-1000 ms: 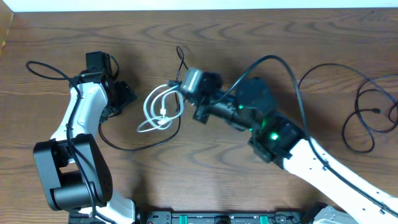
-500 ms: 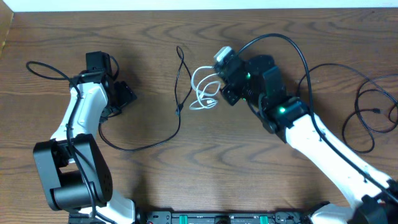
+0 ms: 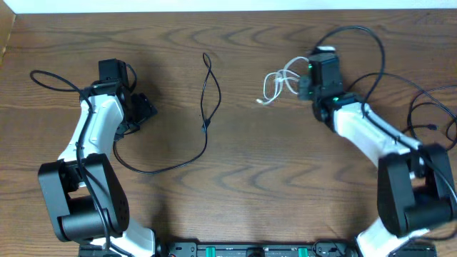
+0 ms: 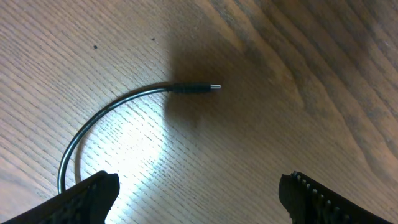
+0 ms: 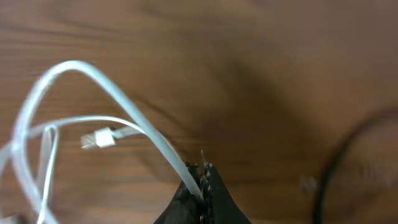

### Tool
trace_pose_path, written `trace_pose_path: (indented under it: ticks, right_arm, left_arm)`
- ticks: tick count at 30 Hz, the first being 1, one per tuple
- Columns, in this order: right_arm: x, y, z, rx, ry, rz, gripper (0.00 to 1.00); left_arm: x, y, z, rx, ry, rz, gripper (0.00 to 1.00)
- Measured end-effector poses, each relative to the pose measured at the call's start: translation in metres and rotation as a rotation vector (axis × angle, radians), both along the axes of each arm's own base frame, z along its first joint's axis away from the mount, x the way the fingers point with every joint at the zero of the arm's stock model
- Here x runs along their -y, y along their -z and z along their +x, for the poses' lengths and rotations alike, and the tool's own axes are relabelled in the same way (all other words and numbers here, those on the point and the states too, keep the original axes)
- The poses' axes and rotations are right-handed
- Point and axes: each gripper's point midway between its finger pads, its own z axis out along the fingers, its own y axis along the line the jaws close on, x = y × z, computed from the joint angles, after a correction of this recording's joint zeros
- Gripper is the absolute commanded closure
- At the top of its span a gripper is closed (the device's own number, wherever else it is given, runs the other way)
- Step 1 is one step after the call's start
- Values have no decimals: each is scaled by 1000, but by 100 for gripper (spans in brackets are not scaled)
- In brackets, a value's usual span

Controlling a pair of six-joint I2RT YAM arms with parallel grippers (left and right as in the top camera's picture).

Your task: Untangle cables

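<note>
Where the wooden table (image 3: 285, 178) filled the overhead view, two white-and-black robot arms reached in from the near edge, one at each side. The right gripper (image 3: 304, 83) was pinched together on a white cable (image 3: 275, 84), which hung from it in a few loose loops toward the middle of the table, near the far edge. From the right wrist camera, the right gripper's (image 5: 200, 175) black tips met in a point around the white cable (image 5: 68, 63), which arched up and away to the left, and the cable's small white plug (image 5: 98, 138) showed beneath the arch; whether the plug touched the wood could not be told. A long thin black cable (image 3: 164, 170) lay by itself in the centre-left of the table, well apart from the white one, running from a small loop near the far edge down and then sweeping left toward the left arm. The left gripper (image 3: 141, 111) sat over that cable's end with its jaws wide apart, holding nothing. Its wrist camera showed the left gripper (image 4: 200, 182) above the bare wood, with the black cable (image 4: 118, 102) curving in from the left and ending in a metal-tipped plug (image 4: 196, 88) lying flat. More black cable (image 3: 414, 111) lay in loops at the table's right edge.
</note>
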Motion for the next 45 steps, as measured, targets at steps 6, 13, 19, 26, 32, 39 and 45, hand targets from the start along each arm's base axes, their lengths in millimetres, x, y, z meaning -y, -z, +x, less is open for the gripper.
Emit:
trace_pose_path:
  ticks: [6, 13, 19, 26, 32, 39, 45]
  right_arm:
    - [26, 70, -7, -155, 119, 114, 99]
    - [27, 71, -4, -176, 134, 215, 60]
    - [21, 40, -14, -171, 94, 274, 1]
    - [18, -84, -7, 107, 43, 325, 1]
    - [-12, -104, -14, 134, -63, 337, 30]
    - [-73, -43, -18, 23, -311, 216, 96]
    - [-81, 35, -12, -77, -407, 109, 99]
  left_arm:
    - [0, 0, 0, 0, 0, 0, 13]
    - [0, 0, 0, 0, 0, 0, 13]
    - [0, 0, 0, 0, 0, 0, 13]
    - [0, 0, 0, 0, 0, 0, 13]
    - [0, 0, 0, 0, 0, 0, 13]
    - [0, 0, 0, 0, -4, -1, 13]
    - [0, 0, 0, 1, -4, -1, 13]
